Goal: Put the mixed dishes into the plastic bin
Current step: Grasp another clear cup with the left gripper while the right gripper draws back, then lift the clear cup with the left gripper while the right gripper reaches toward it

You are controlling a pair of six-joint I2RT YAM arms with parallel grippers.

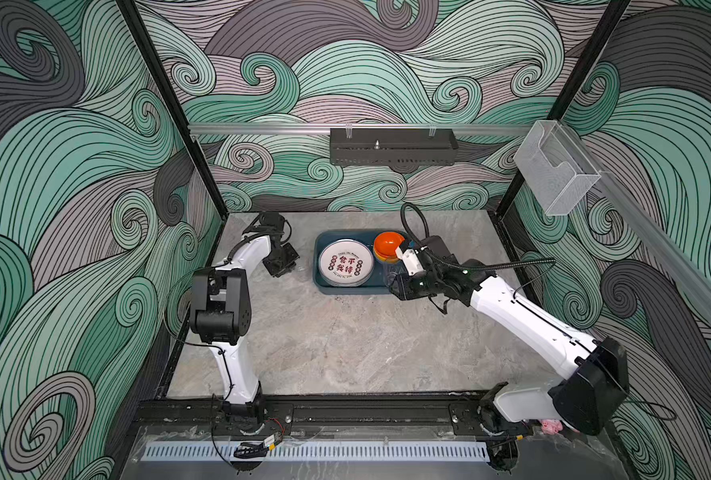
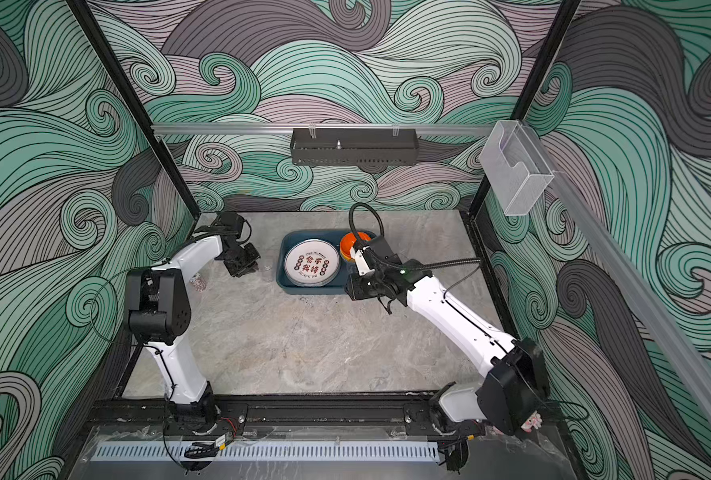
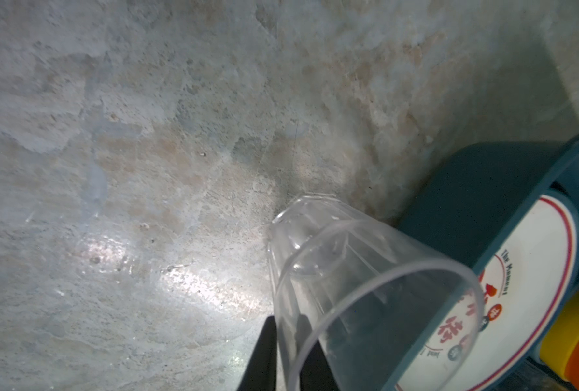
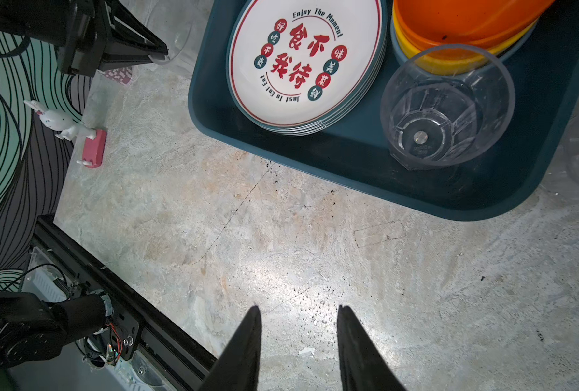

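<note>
Left wrist view: we see the left gripper (image 3: 286, 320) pinching the rim wall of a clear ribbed tumbler (image 3: 349, 287), with one black finger outside the glass and one inside. That tumbler is outside the plastic bin (image 3: 477, 189), just beside its outer wall, over the grey stone-look table (image 3: 146, 169). We cannot tell whether its base touches the surface. From the right wrist view, we find the right gripper (image 4: 297, 308) with jaws spread and empty above bare table, near the bin. Inside the bin lie a stack of printed plates (image 4: 301, 61), stacked orange and yellow bowls (image 4: 457, 30), and a second tumbler (image 4: 447, 108) standing upright. A white rabbit figurine (image 4: 58, 120) sits well apart by the wall.
</note>
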